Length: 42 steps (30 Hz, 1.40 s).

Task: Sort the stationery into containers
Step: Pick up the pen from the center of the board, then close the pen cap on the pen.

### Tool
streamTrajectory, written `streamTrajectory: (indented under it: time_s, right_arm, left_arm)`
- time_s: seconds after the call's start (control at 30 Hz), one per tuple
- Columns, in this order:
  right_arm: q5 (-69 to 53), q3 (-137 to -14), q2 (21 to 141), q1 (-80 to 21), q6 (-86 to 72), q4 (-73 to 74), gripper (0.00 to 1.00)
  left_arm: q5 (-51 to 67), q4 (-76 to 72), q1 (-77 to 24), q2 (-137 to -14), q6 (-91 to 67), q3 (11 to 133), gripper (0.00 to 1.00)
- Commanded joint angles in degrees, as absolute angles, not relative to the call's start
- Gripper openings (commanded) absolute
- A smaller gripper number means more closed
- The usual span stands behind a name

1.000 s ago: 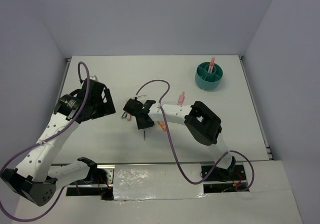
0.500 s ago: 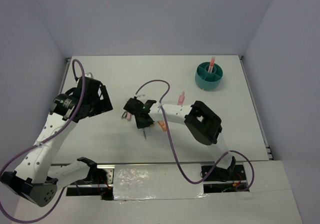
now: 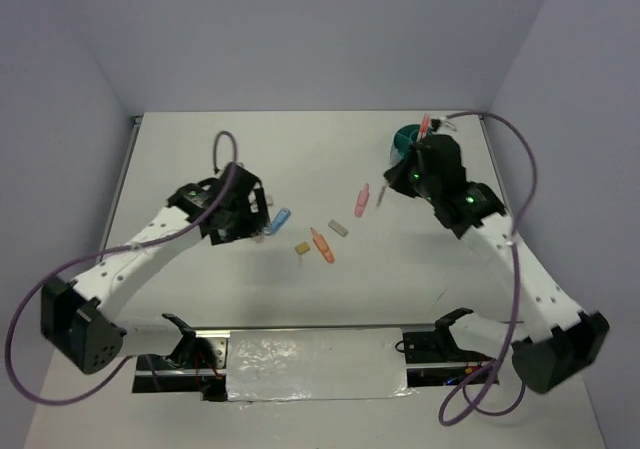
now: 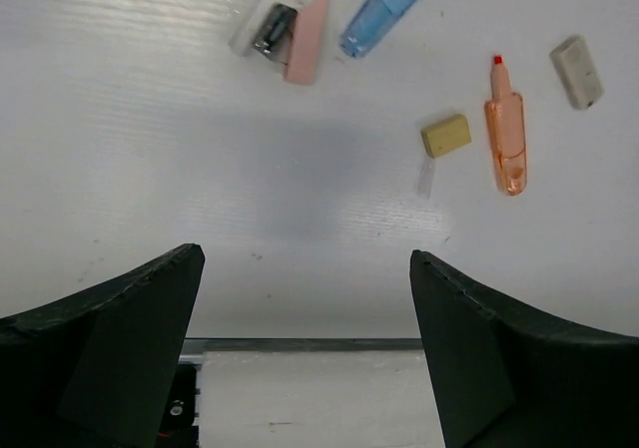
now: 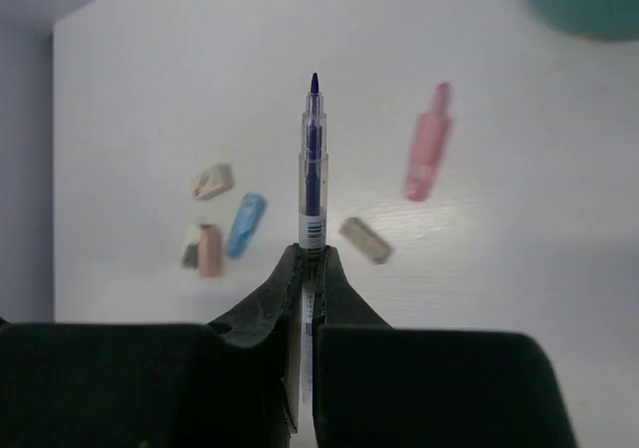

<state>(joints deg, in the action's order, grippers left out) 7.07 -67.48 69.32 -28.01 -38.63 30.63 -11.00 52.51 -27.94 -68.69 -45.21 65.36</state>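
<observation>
Right gripper (image 5: 312,258) clenched on thin dark pen (image 5: 313,169), just beside teal cup (image 3: 402,145) at the desk's (image 3: 200,149) far right corner. One pink pen (image 3: 425,126) stands inside. Left gripper (image 4: 302,268) released, empty. Blue marker (image 3: 282,216), pink marker (image 3: 361,200), orange marker (image 3: 321,246), tan block (image 4: 445,135) and grey block (image 4: 577,71) lie unsorted mid-desk. Most of the job is left.

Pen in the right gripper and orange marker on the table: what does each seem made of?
The pen looks like clear hard plastic: a dark ink core shows through the barrel. The orange marker seems translucent glossy plastic: light passes through its body.
</observation>
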Motion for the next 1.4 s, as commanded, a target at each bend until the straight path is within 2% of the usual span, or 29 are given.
streamTrajectory:
  time_s: [0.0,0.13,0.27,0.43,0.77,0.87,1.2,1.3,1.37]
  right_arm:
    - [11.1,-62.5,61.8,-22.3,-32.5,43.9,0.0]
    - [5.3,-57.0,54.7,-16.3,-29.5,43.5,0.0]
    - [0.6,-54.6,53.3,-16.2,-28.0,43.9,0.0]
    - [-1.8,-53.2,51.6,-16.1,-26.4,43.1,0.0]
    - [-3.6,-56.2,52.9,-16.0,-21.4,43.9,0.0]
    - [-4.0,-56.9,53.4,-15.8,-20.7,43.9,0.0]
    - [-5.8,-58.8,54.9,-15.4,-20.0,43.5,0.0]
    - [-6.4,-58.5,54.8,-15.4,-20.5,43.1,0.0]
    - [-6.9,-58.4,54.8,-15.5,-20.7,43.0,0.0]
  left_arm:
    - [-16.2,49.1,-38.2,-75.4,-55.2,66.0,0.97]
    - [-20.6,45.5,-44.5,-84.3,-62.6,67.7,0.89]
    - [-22.7,43.2,-49.5,-91.4,-63.4,71.0,0.73]
    - [-23.1,38.6,-51.2,-97.8,-63.1,70.9,0.61]
    - [-22.8,36.0,-51.9,-103.3,-63.3,70.0,0.54]
    - [-23.6,36.8,-51.9,-104.4,-63.5,70.4,0.47]
    - [-23.7,35.3,-51.9,-104.6,-63.6,66.4,0.43]
    - [-23.6,34.5,-51.9,-105.0,-63.5,65.0,0.36]
    - [-22.9,33.1,-51.9,-105.1,-63.0,64.3,0.35]
